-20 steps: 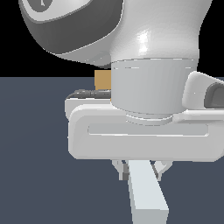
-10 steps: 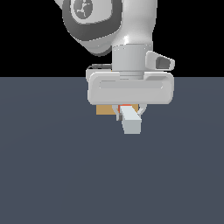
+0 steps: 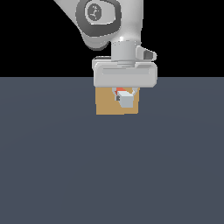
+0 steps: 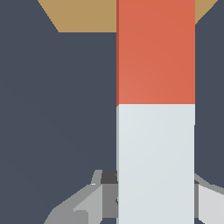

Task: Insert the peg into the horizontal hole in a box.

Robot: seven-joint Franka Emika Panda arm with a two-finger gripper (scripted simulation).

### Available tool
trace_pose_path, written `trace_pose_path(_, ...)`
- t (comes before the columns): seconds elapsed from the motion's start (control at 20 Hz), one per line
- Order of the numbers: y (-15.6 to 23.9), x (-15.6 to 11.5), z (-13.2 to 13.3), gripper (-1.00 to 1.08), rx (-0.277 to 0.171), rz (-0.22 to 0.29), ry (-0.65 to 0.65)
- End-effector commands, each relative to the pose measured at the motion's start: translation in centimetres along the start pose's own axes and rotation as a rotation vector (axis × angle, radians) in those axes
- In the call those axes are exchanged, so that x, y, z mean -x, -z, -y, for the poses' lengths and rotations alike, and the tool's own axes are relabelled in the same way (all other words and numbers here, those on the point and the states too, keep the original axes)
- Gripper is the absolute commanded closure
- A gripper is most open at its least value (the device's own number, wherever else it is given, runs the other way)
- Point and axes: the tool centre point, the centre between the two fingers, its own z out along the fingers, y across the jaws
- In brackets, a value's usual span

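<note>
Peg [image 4: 155, 109] is held tight at its white end by the gripper [image 3: 124, 97], its long red end pointing straight at the box [image 3: 106, 105] ahead.

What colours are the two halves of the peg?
The peg is orange-red toward the box and pale grey-white at the claw end; wrist view shows it best.
</note>
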Motion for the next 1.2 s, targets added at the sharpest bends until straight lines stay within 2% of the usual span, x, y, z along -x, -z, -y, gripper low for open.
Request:
trace_pose_path(0.0, 0.5, -1.1, -0.1, 1.08, 0.002, 0.0, 0.002)
trace_pose_path(0.9, 0.5, -1.3, -0.3, 1.08, 0.001, -0.001, 0.004)
trace_pose_path(1.15, 0.5, -2.8, -0.2, 1.08, 0.001, -0.001, 0.004)
